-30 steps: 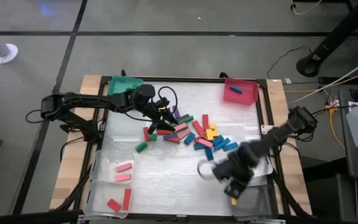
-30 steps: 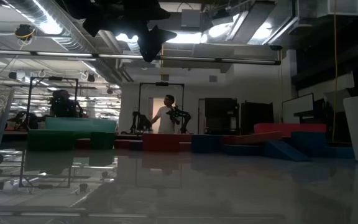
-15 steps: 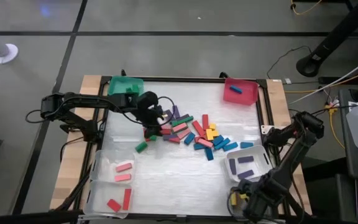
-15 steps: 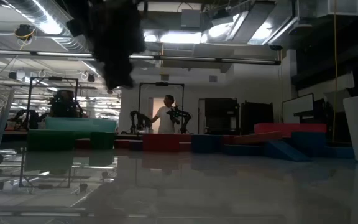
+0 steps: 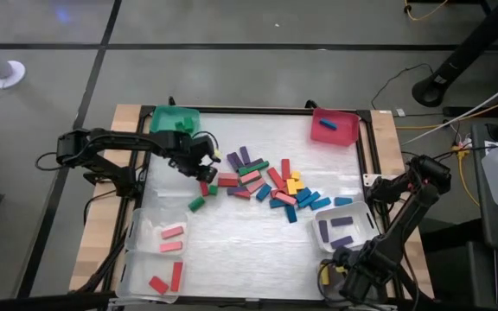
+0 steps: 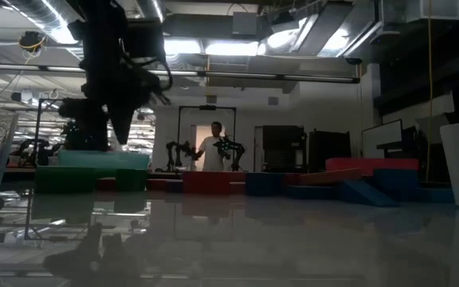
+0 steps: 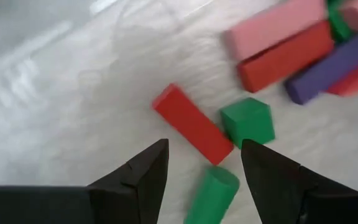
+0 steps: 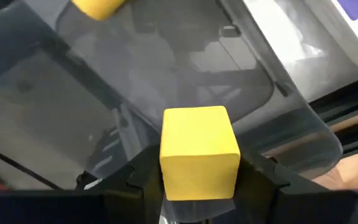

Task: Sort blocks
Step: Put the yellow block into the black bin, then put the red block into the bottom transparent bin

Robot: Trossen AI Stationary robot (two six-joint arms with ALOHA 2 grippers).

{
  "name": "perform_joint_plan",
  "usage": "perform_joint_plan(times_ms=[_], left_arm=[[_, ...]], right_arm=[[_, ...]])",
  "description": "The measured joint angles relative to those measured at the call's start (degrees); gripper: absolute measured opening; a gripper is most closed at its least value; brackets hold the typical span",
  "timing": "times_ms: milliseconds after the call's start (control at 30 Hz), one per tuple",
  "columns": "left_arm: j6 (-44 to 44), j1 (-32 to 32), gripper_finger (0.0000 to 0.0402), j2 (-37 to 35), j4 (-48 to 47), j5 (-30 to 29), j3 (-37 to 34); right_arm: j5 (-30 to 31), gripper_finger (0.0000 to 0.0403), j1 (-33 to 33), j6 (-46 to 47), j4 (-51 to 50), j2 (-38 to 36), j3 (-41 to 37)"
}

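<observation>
Glossy yellow cube (image 8: 199,151) clamped in right claw (image 8: 199,180) over clear plastic bin (image 8: 272,99); left claw (image 7: 204,168) apart above matte red bar (image 7: 191,122).

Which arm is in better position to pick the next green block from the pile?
Probably the left. Its open claw hangs over a green block at the pile's edge, while the right claw, over the clear bin, grips a yellow block.

left gripper (image 7: 204,165) open over red block (image 7: 191,123), green cube (image 7: 247,121) and green cylinder (image 7: 212,195) just beside, pile beyond.
</observation>
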Motion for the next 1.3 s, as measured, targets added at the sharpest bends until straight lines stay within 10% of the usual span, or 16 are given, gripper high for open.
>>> perform_joint_plan(times_ms=[533, 1300], left_arm=[[-11.6, 0.0, 0.0191, 6.3, 8.9, -1.4, -4.2], [-3.8, 0.4, 0.0083, 8.1, 9.0, -0.5, -4.4]], right_arm=[[0.1, 0.0278, 0.0, 0.5, 1.2, 0.0, -0.8], [1.2, 0.0286, 0.0, 0.5, 1.2, 0.0, -0.8]])
